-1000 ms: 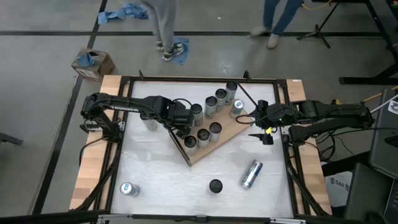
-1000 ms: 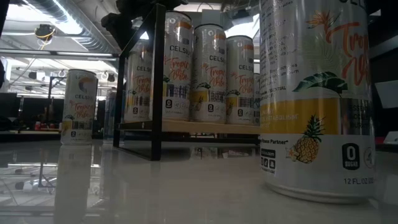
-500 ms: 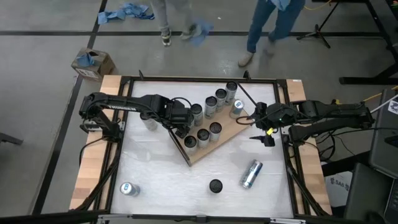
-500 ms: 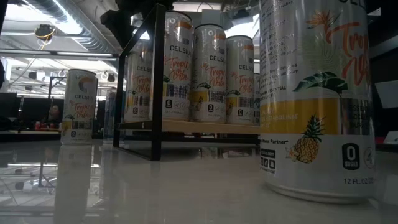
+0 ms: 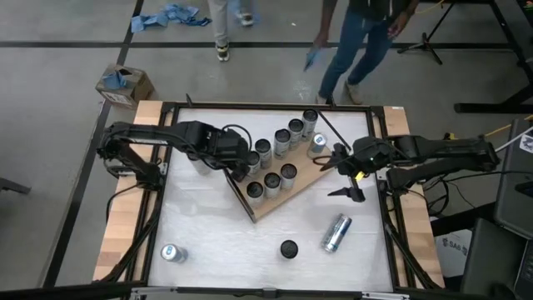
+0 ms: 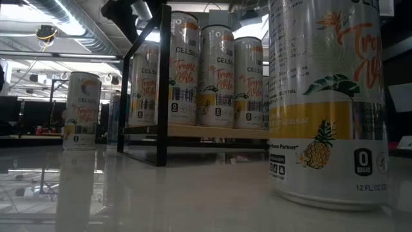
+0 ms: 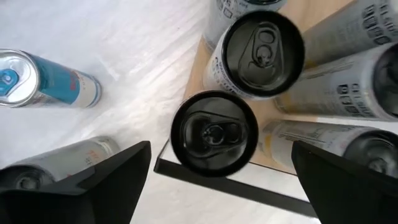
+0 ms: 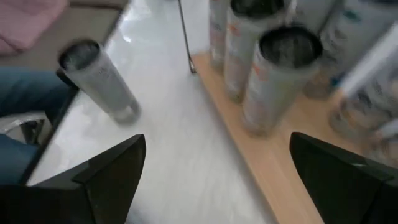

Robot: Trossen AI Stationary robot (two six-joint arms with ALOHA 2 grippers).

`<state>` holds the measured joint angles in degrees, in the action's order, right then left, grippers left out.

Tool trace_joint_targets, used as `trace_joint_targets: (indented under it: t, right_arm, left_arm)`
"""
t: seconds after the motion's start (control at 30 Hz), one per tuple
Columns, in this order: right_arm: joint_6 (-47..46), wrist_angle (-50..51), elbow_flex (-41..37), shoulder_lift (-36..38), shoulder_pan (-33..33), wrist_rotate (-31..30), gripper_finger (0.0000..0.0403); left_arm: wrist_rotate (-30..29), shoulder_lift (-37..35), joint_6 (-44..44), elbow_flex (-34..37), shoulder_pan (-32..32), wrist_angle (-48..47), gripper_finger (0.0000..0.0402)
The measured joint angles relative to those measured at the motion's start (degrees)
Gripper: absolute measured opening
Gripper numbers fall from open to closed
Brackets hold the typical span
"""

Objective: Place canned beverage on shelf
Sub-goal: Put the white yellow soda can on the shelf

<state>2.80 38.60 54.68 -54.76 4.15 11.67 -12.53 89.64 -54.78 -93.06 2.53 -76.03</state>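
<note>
High view: the left gripper (image 5: pixel 242 164) is held open just above a can (image 5: pixel 255 191) on the shelf (image 5: pixel 310 177); the right gripper (image 5: pixel 343 174) is open, empty, beside the shelf's end.

Matt wood-grain shelf (image 5: pixel 301 185), glossy metal cans (image 5: pixel 282 142).

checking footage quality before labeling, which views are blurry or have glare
Right wrist view: motion-smeared, the cans on the shelf soft. Low view: the near can looms oversized, and the glossy table mirrors the ceiling lights. Left wrist view: crisp on the black can lid. High view: evenly lit, cans small.
</note>
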Motion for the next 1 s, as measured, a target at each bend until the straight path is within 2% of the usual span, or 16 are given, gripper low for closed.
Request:
trace_joint_targets:
  t: [0.3,0.57,0.8,1.0]
  right_arm:
    - [-4.6,-7.0,0.0,-3.3,0.6,4.6,0.0387]
    - [-5.5,-15.3,-0.1,-7.1,9.0,3.3,0.0387]
    - [-5.5,-24.5,-0.1,-11.8,18.1,-5.2,0.0387]
    - [-5.5,-30.5,-0.1,-17.0,24.2,-9.8,0.0387]
  left_arm:
    - [-2.5,-4.5,1.9,0.0,1.6,-0.5,0.0379]
    - [-6.5,-8.2,1.9,0.0,2.7,-5.0,0.0379]
    - [-10.8,-11.3,2.9,0.0,2.6,-6.8,0.0379]
    - [-11.0,-11.8,2.9,0.0,2.6,-7.0,0.0379]
